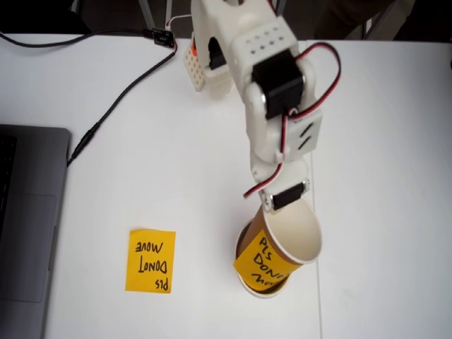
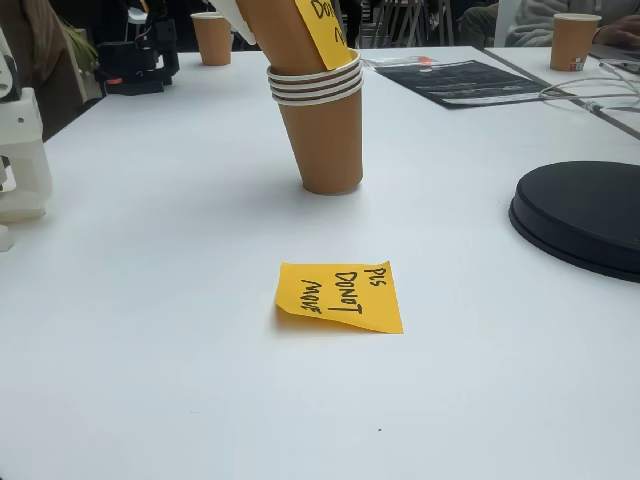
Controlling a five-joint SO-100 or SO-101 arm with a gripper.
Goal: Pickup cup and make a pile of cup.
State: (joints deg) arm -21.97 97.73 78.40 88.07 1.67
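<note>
My fingers are clamped on the rim of the cup, tilted below them, entering the pile of cup. Light, thin paper, easily crushed; rim hold suits.

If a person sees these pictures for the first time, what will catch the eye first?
First, the cup with the orange note, tilted and partly pushed into the stack of cups at mid-table, held at its rim by the white arm. Next, the loose orange sticky note lying flat on the white table, nearer the camera in this fixed view.
</note>
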